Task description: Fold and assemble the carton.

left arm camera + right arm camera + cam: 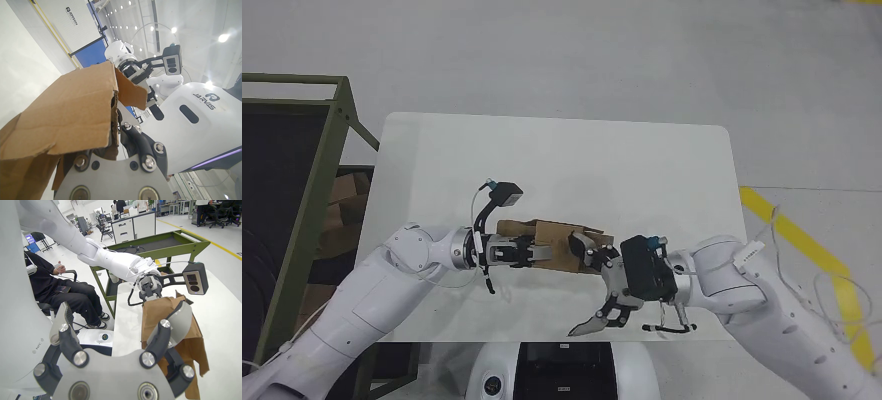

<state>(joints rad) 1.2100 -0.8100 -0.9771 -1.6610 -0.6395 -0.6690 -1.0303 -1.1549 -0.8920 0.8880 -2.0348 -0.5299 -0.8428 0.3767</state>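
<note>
The carton (552, 245) is held over the worktop (542, 160), pinched at one end by the left claw (525, 253), and the right claw (587, 290) is spread wide at the other, one finger (179, 317) against it.

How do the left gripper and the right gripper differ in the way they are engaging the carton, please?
The left gripper is shut on one end of the carton; the right gripper is open at the opposite end. The left gripper pinches the cardboard between its fingers; the right gripper has one finger against the carton and the other spread well clear of it. Both touch the same carton.
</note>
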